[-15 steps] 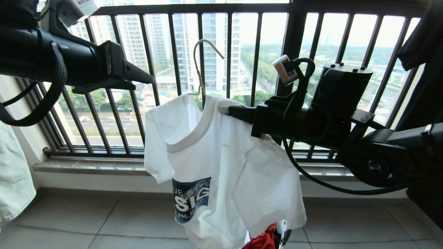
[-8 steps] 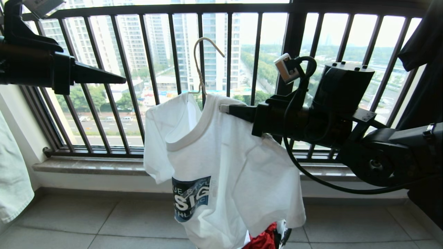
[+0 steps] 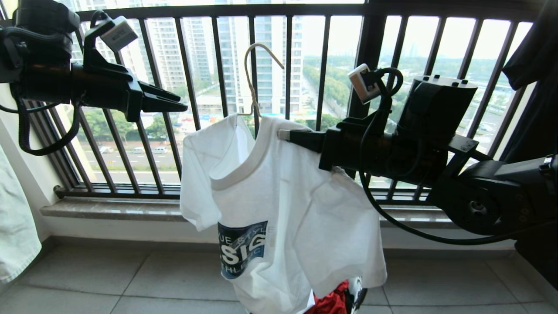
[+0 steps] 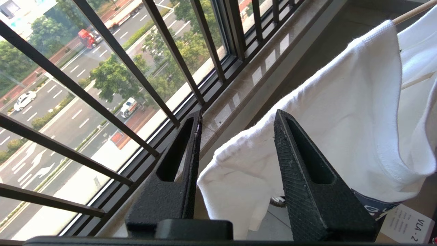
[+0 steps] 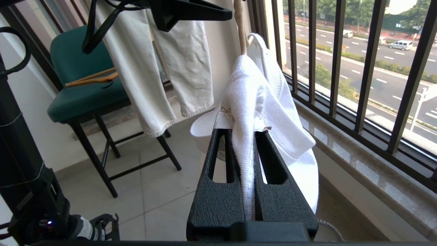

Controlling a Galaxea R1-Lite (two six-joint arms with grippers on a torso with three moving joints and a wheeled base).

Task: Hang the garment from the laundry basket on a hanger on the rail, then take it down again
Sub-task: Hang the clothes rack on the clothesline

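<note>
A black barred window railing (image 3: 287, 87) filled the far side of the balcony, with towers and a tree-lined road beyond it and a stone sill (image 3: 113, 209) below. A green chair (image 5: 85, 92) carrying wooden hangers (image 5: 90, 78) stood back on the left, near a pale hanging garment (image 5: 160, 68), and a black garment (image 3: 532, 65) hung at the far right. Pale tiles covered the floor (image 3: 87, 279).

The T-shirt (image 3: 279, 209), soft white cotton with a ribbed collar and a dark blue chest emblem, hung in mid-air at the centre on a thin cream wire hanger (image 3: 253, 83), whose long hook stood free in front of the bars.

The right tool (image 5: 245, 133) had its textured black fingers pressed together on the shirt's shoulder fabric, holding it up. The left tool (image 3: 176, 99) sat up and to the left of the shirt, its tapered fingers spread apart with nothing between them, touching neither shirt nor hanger.
</note>
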